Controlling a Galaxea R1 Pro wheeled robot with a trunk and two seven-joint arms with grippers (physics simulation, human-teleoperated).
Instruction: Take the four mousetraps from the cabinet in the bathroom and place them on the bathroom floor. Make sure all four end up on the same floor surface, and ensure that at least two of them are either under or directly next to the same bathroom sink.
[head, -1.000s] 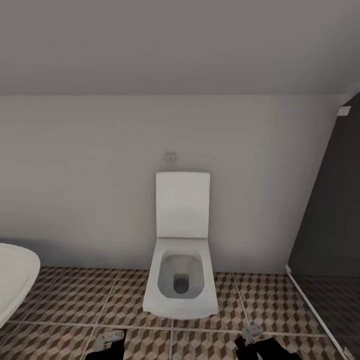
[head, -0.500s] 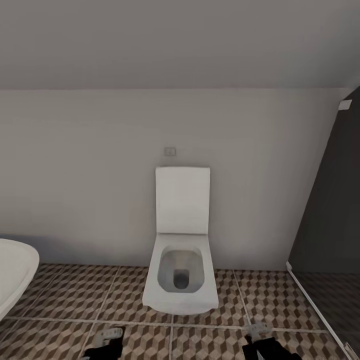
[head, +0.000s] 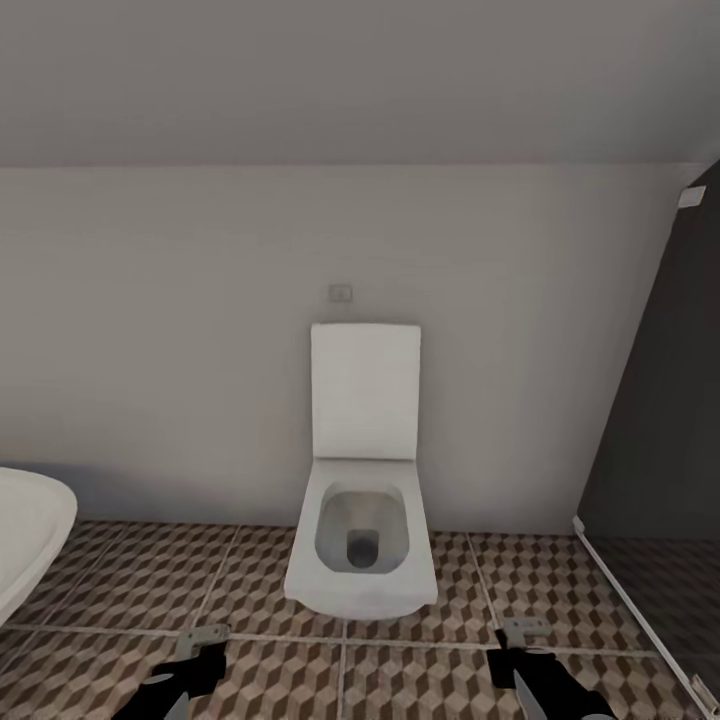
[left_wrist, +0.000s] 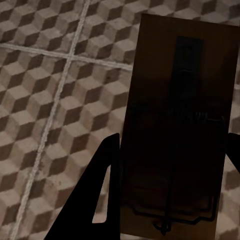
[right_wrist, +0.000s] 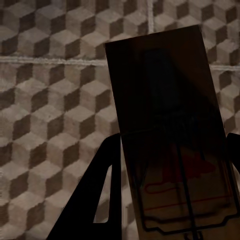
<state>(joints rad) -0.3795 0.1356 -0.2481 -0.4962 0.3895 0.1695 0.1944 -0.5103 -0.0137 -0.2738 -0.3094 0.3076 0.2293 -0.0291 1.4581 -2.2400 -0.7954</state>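
Your left gripper (left_wrist: 167, 165) pinches a mousetrap (left_wrist: 177, 130) at the wrist frame's right; your right gripper (right_wrist: 172, 165) clamps another mousetrap (right_wrist: 170, 125) likewise. Both hang over the bathroom floor (head: 130, 590). A toilet (head: 362, 540) stands at the head frame's centre.

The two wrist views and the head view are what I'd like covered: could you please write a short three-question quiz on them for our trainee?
1. True or false: the toilet lid is raised.
2. What does the left gripper hold? A) a mousetrap B) a sponge C) nothing
3. Fill in: the right gripper holds a second mousetrap above the patterned bathroom ____.

Key: 1 true; 2 A; 3 floor.
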